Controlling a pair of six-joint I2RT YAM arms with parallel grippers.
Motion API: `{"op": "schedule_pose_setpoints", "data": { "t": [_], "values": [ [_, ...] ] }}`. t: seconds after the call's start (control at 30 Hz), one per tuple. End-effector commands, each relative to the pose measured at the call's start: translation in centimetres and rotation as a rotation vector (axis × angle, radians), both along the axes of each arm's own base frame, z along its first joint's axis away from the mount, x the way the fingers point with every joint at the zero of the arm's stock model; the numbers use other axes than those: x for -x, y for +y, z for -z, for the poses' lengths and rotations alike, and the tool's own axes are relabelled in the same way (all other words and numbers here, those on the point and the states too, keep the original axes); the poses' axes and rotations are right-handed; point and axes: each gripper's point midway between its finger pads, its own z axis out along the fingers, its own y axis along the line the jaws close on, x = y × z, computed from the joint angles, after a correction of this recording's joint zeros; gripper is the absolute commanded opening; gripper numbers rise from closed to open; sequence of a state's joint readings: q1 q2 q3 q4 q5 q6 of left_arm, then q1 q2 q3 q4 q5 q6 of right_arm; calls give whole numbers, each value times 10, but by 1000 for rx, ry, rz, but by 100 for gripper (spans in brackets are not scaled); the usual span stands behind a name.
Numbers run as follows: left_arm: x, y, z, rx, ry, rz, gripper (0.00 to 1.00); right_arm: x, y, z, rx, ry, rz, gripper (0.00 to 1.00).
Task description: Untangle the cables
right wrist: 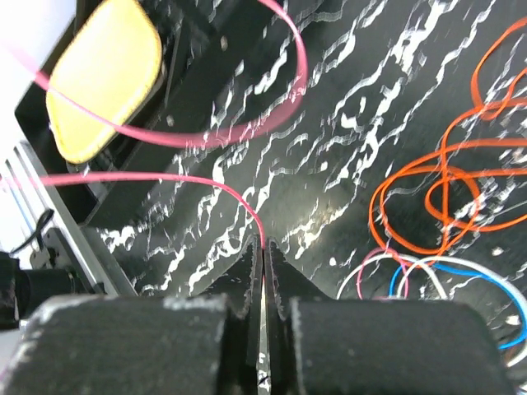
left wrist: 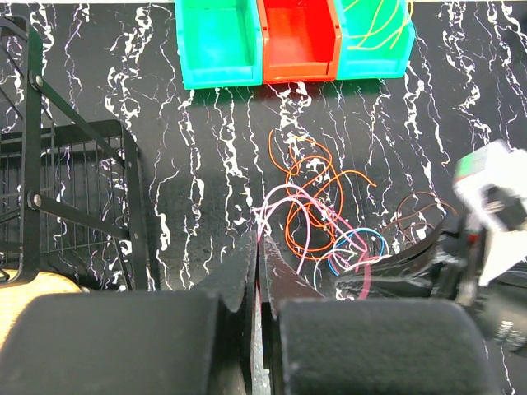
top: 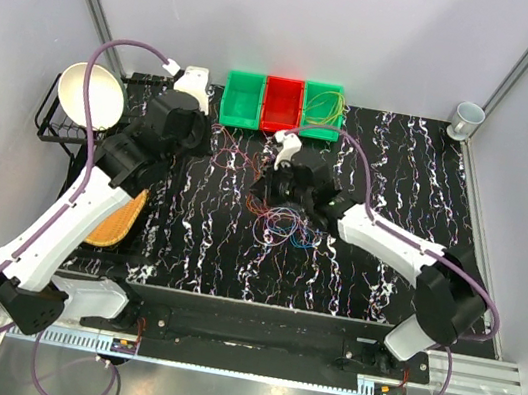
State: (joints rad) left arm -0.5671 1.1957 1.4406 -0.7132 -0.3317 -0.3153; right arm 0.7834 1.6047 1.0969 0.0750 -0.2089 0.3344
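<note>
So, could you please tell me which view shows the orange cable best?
Left wrist: the orange cable lies whole and sharp on the dark table. The right wrist view is closer but crops its loops at the edge; the top external view shows only faint hairlines.

The black worktop (top: 205,249), veined white like marble, has a slight sheen. At its far edge three moulded plastic bins (top: 281,109), two green and one red, are smooth and glossy. The black wire rack (left wrist: 34,148) at the left edge is painted metal; the white bowl (top: 91,96) on it shines, perhaps glazed ceramic. The thin pink cable (right wrist: 214,138) is smooth-skinned, pinched in matt black fingers (left wrist: 235,276) of left gripper (left wrist: 258,240) and right gripper (right wrist: 263,243).
</note>
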Motion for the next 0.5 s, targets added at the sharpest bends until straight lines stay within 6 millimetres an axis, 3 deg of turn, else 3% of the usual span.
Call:
{"op": "schedule_pose_setpoints", "data": {
  "t": [0.0, 0.03, 0.07, 0.13, 0.17, 0.37, 0.47],
  "values": [
    [-2, -4, -14, 59, -51, 12, 0, -3, -3, -107, -88, -172, 8, 0],
    [-3, -4, -14, 60, -51, 13, 0, -1, -4, -126, -108, -195, 2, 0],
    [-3, -5, -14, 59, -51, 15, 0, 2, -5, -161, -155, -246, -5, 0],
    [-3, -5, -12, 61, -50, 16, 0, 11, -9, -196, -199, -281, -26, 0],
    [-3, -6, -11, 62, -49, 20, 0, 15, -11, -225, -240, -318, -34, 0],
    [-3, -12, -7, 71, -47, 52, 0, 47, -28, -330, -398, -464, -93, 0],
    [-3, -15, -6, 75, -46, 69, 0, 61, -39, -371, -456, -537, -106, 0]
  ]
}}
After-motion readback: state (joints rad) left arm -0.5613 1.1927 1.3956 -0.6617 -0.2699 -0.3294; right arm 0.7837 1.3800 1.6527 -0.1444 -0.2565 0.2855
